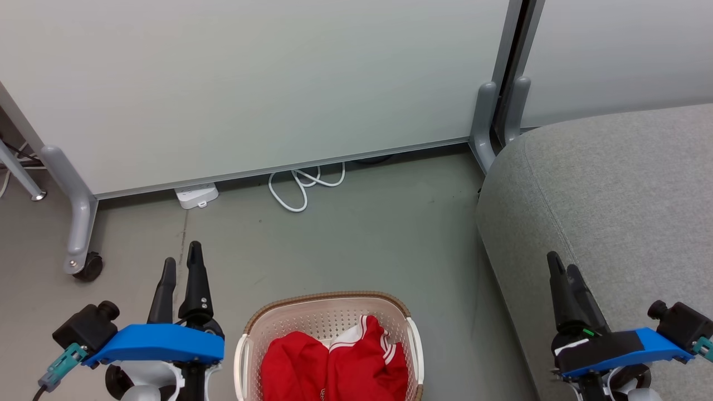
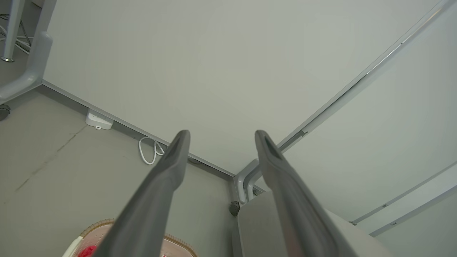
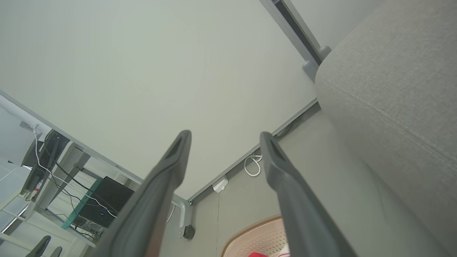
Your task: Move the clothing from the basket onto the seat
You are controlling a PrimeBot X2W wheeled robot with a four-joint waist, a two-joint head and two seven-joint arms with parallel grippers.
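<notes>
The red clothing (image 1: 340,365) with white trim lies bunched inside the cream basket (image 1: 328,303), which stands on the floor at the bottom centre of the head view. The grey seat (image 1: 613,189) rises to the basket's right. My left gripper (image 1: 181,253) hangs open to the left of the basket, nothing between its fingers. Over the seat's front edge, to the basket's right, my right gripper (image 1: 562,264) is open and empty too. In the left wrist view the open left gripper (image 2: 221,137) looks past the basket rim (image 2: 107,223). The right gripper (image 3: 225,139) points at the wall, with the seat (image 3: 392,89) on the right.
A pale partition wall (image 1: 250,83) on grey wheeled feet (image 1: 81,223) closes off the back. A white power strip (image 1: 196,195) and coiled cable (image 1: 303,186) lie at its base. Grey floor (image 1: 362,239) stretches between wall, basket and seat.
</notes>
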